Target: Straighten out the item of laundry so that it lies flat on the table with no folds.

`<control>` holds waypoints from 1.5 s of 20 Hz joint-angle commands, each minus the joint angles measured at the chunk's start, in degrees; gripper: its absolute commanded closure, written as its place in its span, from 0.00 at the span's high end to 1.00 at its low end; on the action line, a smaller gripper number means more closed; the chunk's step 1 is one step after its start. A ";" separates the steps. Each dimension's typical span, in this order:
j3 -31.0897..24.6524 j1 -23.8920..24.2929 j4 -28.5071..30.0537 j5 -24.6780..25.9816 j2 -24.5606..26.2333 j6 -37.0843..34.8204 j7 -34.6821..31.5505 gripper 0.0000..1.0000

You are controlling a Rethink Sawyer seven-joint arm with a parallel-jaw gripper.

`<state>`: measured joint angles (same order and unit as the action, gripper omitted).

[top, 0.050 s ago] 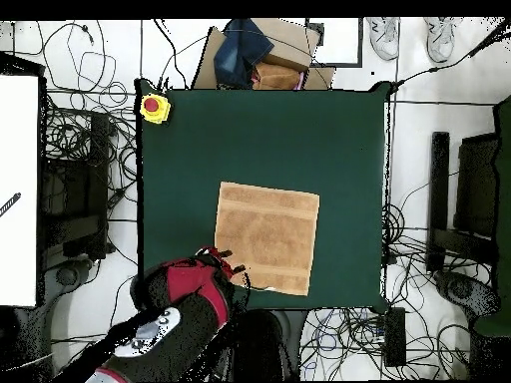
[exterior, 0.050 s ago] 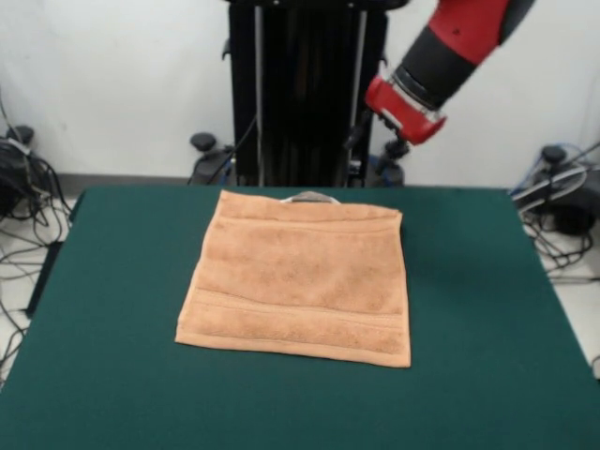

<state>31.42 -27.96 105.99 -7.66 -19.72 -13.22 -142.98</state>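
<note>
The dark green table (exterior, 0.050 s ago: 487,309) is seen in both views, its felt-like top far wider than what lies on it. The red and black arm (exterior, 0.050 s ago: 450,47) hangs raised above the table's far edge, well apart from the cloth. The tan-orange terry towel (exterior, 0.050 s ago: 300,277) lies spread near the table's middle, roughly square, with no fold showing; woven band stripes run near two opposite edges. A yellow box with a red button (top, 0.050 s ago: 154,107) sits on a table corner in the overhead view. The gripper (exterior, 0.050 s ago: 405,111) points down off the towel's far corner; it is spread open. A small whitish loop tag (exterior, 0.050 s ago: 310,197) sticks out from the towel's far edge.
</note>
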 commanded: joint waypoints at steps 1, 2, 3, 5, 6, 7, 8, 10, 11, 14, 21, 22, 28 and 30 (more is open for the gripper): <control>-9.61 4.08 6.33 5.25 -10.99 -0.78 1.90 1.00; -9.66 4.36 6.38 5.93 -11.84 -1.15 2.05 1.00; -9.77 4.67 6.56 6.71 -12.70 -1.18 2.15 1.00; -10.97 6.30 7.33 7.69 -14.20 -0.39 1.83 1.00; -11.81 7.44 7.81 8.19 -15.01 0.26 1.74 1.00; -12.04 8.27 7.78 8.83 -15.35 1.26 1.54 1.00; -12.53 9.02 7.56 9.35 -15.41 1.77 1.69 1.00; -12.63 9.34 7.12 10.35 -15.55 1.90 1.08 1.00; -12.78 9.62 6.88 10.77 -15.57 1.95 0.83 1.00; -12.86 9.63 6.48 11.92 -15.04 2.69 -0.17 1.00; -13.84 10.46 8.14 13.96 -16.29 3.78 -0.93 1.00; -13.66 10.35 8.45 14.44 -16.95 3.63 -0.84 1.00; -13.12 9.81 8.43 15.76 -17.80 2.79 -1.61 1.00; -12.73 9.30 8.53 16.00 -17.67 3.15 -2.41 1.00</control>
<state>23.42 -18.70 111.19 5.91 -37.60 -11.81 -142.98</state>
